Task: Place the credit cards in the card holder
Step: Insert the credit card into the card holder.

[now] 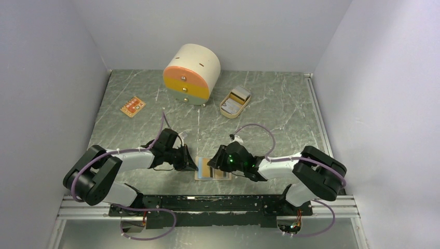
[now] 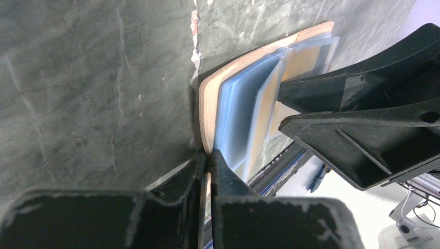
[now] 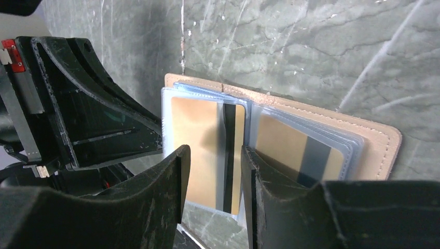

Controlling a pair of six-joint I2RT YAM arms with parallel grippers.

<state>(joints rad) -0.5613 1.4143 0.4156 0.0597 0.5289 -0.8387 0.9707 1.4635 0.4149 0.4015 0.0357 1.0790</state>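
Note:
The tan card holder (image 1: 212, 173) lies open on the table between my two grippers. My left gripper (image 2: 209, 154) is shut on the left edge of the card holder's tan cover (image 2: 244, 65). Inside, clear bluish sleeves fan up. Two gold credit cards with black stripes sit in the sleeves, one on the left (image 3: 200, 145) and one on the right (image 3: 290, 142). My right gripper (image 3: 214, 155) hovers open over the left card, with its fingertips apart on either side of the stripe. In the top view my left gripper (image 1: 193, 165) and right gripper (image 1: 214, 162) face each other over the holder.
A round cream drawer box (image 1: 192, 71) with an orange-yellow front stands at the back. A beige oval tray (image 1: 227, 101) with flat pieces in it sits to its right. A small orange flat piece (image 1: 133, 107) lies at the back left. A metal rail (image 1: 207, 202) runs along the near edge.

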